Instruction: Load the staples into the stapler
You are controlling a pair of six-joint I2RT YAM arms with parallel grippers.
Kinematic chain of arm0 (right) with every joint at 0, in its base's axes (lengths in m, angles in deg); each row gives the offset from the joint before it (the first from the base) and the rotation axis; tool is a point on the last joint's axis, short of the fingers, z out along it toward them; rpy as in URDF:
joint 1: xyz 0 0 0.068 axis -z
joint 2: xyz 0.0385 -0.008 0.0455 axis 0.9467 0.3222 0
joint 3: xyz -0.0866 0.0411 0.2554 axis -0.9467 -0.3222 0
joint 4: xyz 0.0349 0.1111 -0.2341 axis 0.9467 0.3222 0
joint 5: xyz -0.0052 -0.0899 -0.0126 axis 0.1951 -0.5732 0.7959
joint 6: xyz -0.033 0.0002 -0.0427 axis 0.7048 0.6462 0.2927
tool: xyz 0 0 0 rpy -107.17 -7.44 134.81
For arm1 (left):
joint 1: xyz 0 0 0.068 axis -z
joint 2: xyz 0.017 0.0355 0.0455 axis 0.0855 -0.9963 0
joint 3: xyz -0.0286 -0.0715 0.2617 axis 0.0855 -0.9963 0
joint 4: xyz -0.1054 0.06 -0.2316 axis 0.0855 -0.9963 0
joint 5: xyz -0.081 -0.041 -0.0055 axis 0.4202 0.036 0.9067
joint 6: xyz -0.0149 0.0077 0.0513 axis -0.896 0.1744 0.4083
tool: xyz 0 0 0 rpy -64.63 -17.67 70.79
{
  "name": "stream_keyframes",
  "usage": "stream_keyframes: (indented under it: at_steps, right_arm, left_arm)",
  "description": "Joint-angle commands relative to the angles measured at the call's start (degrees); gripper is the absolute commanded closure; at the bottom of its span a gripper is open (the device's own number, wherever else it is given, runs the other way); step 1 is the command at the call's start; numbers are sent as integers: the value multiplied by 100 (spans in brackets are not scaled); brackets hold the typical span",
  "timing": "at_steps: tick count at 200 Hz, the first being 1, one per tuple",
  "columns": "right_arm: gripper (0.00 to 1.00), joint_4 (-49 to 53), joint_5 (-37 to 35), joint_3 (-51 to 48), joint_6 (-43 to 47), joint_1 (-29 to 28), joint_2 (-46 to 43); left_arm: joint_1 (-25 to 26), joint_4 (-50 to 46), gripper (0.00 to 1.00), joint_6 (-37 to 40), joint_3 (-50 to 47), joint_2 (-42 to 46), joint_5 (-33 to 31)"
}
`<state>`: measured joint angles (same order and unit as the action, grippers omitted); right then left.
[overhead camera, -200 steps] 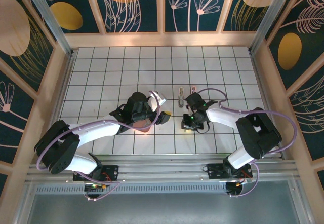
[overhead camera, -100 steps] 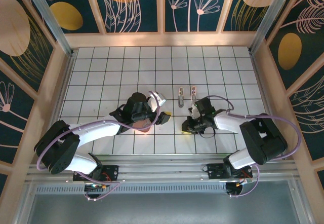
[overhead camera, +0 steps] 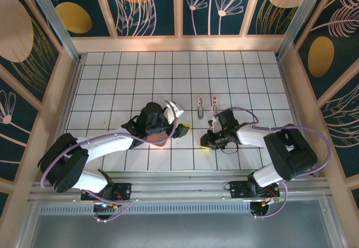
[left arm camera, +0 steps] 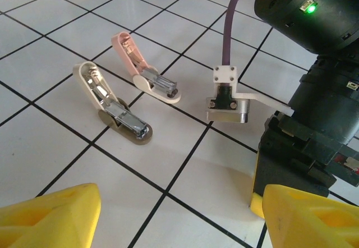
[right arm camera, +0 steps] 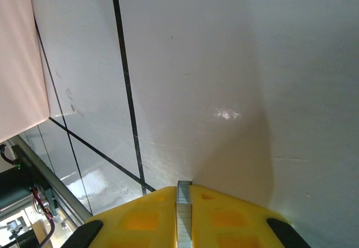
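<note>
Drew right fingers (overhead camera: 208,144) toward 5 o'clock since earlier, shut on one thin grey metal staple strip (right arm camera: 184,214). Held left fingers (overhead camera: 183,128) wide, empty. Counted, at 12 o'clock, two: cream plastic stapler (left arm camera: 112,110), pink plastic stapler (left arm camera: 148,74).

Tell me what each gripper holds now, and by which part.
The right gripper holds the staples: a grey strip clamped by its long sides between the yellow fingers. The left gripper is open, holding nothing.

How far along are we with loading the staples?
Done: the white stapler and the pink stapler lie hinged open. In hand: the right gripper is shut on a staple strip, short of the staplers. Left: seat it in one and close that up. The left gripper is open and empty.
</note>
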<state>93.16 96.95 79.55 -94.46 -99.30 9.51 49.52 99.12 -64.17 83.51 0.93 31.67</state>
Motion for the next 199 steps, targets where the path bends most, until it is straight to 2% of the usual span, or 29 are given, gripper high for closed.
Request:
stream_keyframes:
  at_steps: [1, 84, 116, 161, 199]
  right_arm:
    - [83, 459, -548, -106, -34, 62, 83]
    - [80, 687, -797, -159, -163, 163, -149]
    - [74, 856, -858, -44, -165, 155, -321]
    - [68, 1590, -1208, 508, -146, 74, -649]
    - [65, 2424, -1848, 1201, -337, -255, -636]
  left_arm:
    - [-28, 220, 24, -21, 30, -79, 146]
    - [-26, 177, 24, -30, 24, -81, 142]
    - [-24, 176, 24, -37, 30, -71, 129]
    - [-25, 340, 24, -310, -62, 31, -75]
    - [-25, 611, 21, -595, -322, 378, -578]
